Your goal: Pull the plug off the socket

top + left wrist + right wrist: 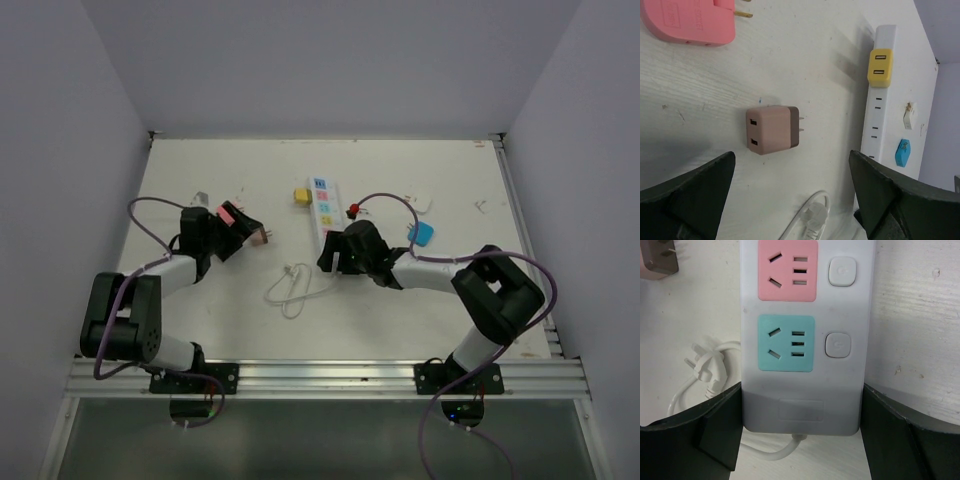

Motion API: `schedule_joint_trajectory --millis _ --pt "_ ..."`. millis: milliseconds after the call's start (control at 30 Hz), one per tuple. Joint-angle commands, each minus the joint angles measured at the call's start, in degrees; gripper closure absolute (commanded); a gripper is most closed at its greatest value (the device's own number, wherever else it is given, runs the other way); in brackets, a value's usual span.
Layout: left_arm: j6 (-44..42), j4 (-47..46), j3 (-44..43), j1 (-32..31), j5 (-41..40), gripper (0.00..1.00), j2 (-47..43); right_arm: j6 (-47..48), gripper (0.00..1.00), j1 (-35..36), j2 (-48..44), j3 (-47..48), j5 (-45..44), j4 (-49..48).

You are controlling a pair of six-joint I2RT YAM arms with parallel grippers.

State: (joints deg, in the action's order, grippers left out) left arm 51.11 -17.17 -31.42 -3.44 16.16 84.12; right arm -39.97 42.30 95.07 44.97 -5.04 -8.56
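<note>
The socket [322, 203] is a long white power strip lying mid-table, with pink and blue outlet faces. A yellow plug [300, 195] sits in its far left side, and it also shows as the yellow plug [880, 67] on the socket [879, 115] in the left wrist view. My right gripper [802, 412] is shut on the socket [805, 300] at its near, cord end, one finger flush on each side. My left gripper [791, 160] hangs open over the table, left of the strip. A pink-brown adapter [772, 130] lies unplugged just ahead of its fingers.
A larger pink adapter [690, 20] lies beyond the pink-brown one. The strip's white cord [290, 290] loops on the table between the arms. A blue block [421, 233] and a white piece [421, 202] lie right of the strip. Walls enclose the table.
</note>
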Motion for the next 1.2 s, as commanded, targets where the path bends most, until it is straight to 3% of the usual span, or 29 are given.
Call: schedule_joint_trajectory --millis 0,233,433,733,900,1167 --pt "-3.5 2.6 -1.4 0.5 -1.8 0.01 -5.7 2.0 1.0 -0.5 -0.2 -2.8 0.8 6.4" --pt "-4.1 7.8 -8.8 -2.3 -1.1 0.02 -7.1 3.0 1.0 -0.5 -0.8 -4.1 4.8 4.5" --pt "-5.2 11.3 -18.6 -8.3 -3.9 0.02 0.6 4.2 1.0 -0.5 -1.2 -4.6 9.3 3.0" --pt "-6.0 12.7 -31.1 -10.4 -2.2 0.01 14.9 4.5 1.0 -0.9 -0.5 -5.1 13.6 0.7" --pt "-5.7 14.1 -33.5 -11.3 -2.1 0.04 18.7 4.3 1.0 -1.5 0.2 -5.3 14.4 0.1" --pt "-4.7 13.5 -33.6 -12.2 -2.0 0.16 21.3 3.8 1.0 -2.3 0.9 -5.7 15.3 -0.9"
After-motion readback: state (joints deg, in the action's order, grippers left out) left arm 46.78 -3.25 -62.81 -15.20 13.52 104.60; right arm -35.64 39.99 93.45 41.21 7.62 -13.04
